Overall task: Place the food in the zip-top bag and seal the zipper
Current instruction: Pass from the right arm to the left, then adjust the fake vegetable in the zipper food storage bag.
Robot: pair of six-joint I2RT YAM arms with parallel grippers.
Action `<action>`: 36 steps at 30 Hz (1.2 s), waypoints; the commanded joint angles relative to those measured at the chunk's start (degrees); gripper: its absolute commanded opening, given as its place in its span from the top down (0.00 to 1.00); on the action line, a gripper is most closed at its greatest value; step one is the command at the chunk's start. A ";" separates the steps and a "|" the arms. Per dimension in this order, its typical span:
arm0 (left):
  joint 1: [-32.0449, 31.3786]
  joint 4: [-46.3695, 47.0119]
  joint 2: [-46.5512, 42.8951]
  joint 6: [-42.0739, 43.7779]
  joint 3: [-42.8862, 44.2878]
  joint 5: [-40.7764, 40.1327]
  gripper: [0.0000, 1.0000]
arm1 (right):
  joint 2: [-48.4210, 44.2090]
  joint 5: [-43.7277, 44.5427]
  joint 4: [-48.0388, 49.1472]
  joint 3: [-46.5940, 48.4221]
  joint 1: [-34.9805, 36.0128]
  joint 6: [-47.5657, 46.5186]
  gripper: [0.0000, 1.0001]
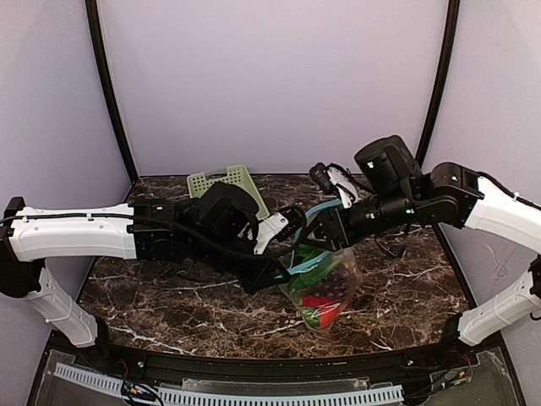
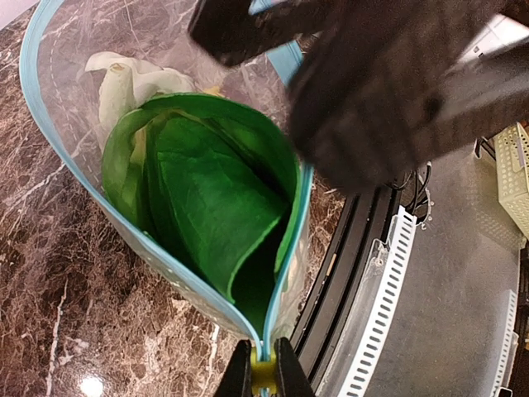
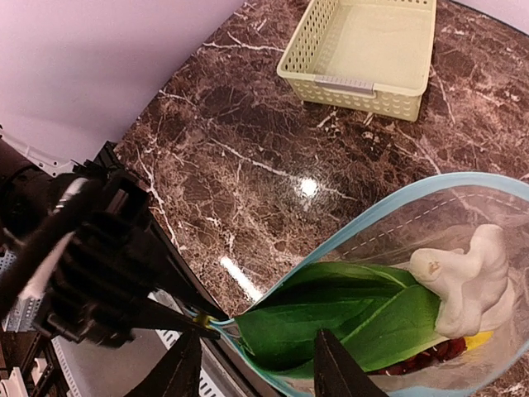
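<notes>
Left arm (image 1: 84, 233) reaches in from the left over the dark marble table (image 1: 169, 296). Pale green slotted basket (image 3: 364, 83) sits at the back of the table, behind that arm, well apart from the bag; its inside looks bare in the right wrist view.

Left gripper (image 2: 263, 374) is clenched on the yellowish slider tab (image 3: 202, 318) at one end of the zipper (image 3: 479, 176). The two fingers are pressed against the tab from both sides.

Zip-top bag (image 1: 334, 283) is at the table's centre, between the two grippers, bottom resting on the marble, mouth held up. The mouth gapes wide, light blue strip parted in a loop, not sealed.

Food is inside the bag:
- Green bok choy (image 2: 207, 207) is curled up near the mouth, at the slider end.
- White garlic (image 3: 463, 273) is just beside it, touching the leaf.
- A yellow sliver of lemon (image 3: 478, 339) shows under the garlic.
- Red chilli (image 1: 317, 302) is low in the bag.
- Dark grapes (image 1: 342, 283) are just beside it, seen through the plastic.

Right gripper (image 3: 256, 347) hangs over the bag mouth near the slider end, fingers spread apart, with the bok choy and bag rim seen between them. I can't tell whether either finger touches the plastic. In the left wrist view it is a black blur across the top right. Right arm (image 1: 499, 211) comes in from the right.
</notes>
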 commanded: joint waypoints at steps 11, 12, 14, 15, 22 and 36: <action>-0.09 -1.56 -3.40 1.40 1.67 -2.47 0.99 | 9.62 -1.22 -5.74 1.18 -0.37 -0.91 0.72; -0.09 -1.50 -3.70 1.58 1.68 -2.81 0.99 | 9.65 -1.25 -6.26 1.04 -0.38 -0.95 0.74; -0.09 -1.11 -4.23 1.98 1.68 -3.68 0.99 | 9.88 -1.27 -7.14 0.47 -0.39 -1.03 0.76; -0.09 -0.94 -4.37 2.13 1.68 -4.10 0.99 | 9.88 -1.35 -7.32 0.07 -0.43 -1.00 0.76; -0.11 -0.15 -5.42 3.55 2.37 -5.07 0.99 | 10.63 -1.52 -8.31 -3.25 -0.38 -1.02 0.79; -0.09 2.63 -6.19 2.85 0.81 -1.22 0.99 | 12.60 -0.75 1.70 -7.71 -0.42 0.61 0.78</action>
